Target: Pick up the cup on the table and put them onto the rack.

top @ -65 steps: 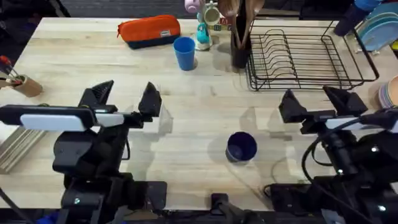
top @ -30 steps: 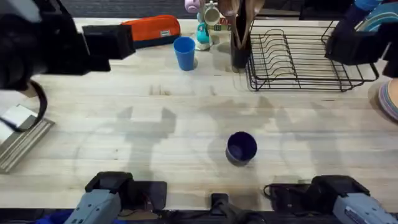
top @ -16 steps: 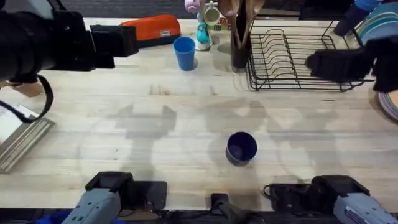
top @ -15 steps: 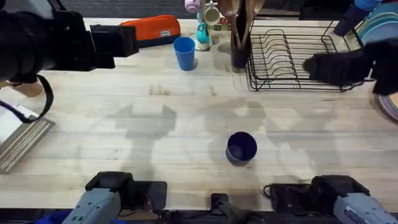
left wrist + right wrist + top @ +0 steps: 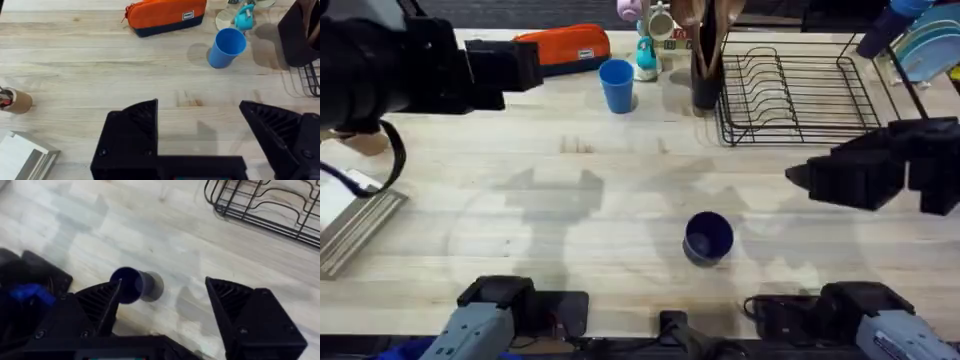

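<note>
The dark navy cup [image 5: 708, 238] stands upright near the table's front middle, and it shows again in the right wrist view [image 5: 131, 285]. My right gripper [image 5: 810, 178] hangs high, to the right of and behind the cup, open and holding nothing [image 5: 162, 302]. Near the back edge stands the bright blue cup [image 5: 616, 85] [image 5: 226, 47]. To its left, high above the table, my left gripper [image 5: 510, 65] is open and holds nothing [image 5: 200, 125]. The black wire rack [image 5: 800, 95] [image 5: 265, 205] sits at the back right with nothing on it.
An orange pouch [image 5: 560, 48] lies at the back, left of the blue cup. A dark utensil holder [image 5: 705, 65] and small mugs [image 5: 650, 20] crowd the rack's left side. Plates [image 5: 930, 45] stand at the far right, and a paper cup [image 5: 15, 100] at the left edge.
My right arm has swung from over the rack toward the front, now above the table right of the navy cup. The left arm has held still for the last half second.
</note>
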Robot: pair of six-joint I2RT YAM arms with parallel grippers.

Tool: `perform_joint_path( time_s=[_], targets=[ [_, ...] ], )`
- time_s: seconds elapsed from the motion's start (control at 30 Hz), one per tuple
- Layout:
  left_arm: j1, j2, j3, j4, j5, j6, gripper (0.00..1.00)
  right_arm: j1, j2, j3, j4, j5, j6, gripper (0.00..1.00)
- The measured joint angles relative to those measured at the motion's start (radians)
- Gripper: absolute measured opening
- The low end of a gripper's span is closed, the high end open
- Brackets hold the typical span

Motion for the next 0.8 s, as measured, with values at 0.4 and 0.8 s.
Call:
perform_joint_path(
  time_s=[0.4, 0.8],
  targets=[
    [0.0, 0.0, 0.0, 0.0, 0.0, 0.0, 0.993, 0.152, 0.0, 0.0, -0.007, 0.0, -0.192, 0.992],
    [0.0, 0.0, 0.0, 0.0, 0.0, 0.0, 0.993, 0.369, 0.103, 0.0, -0.007, 0.0, -0.427, 0.992]
  ],
)
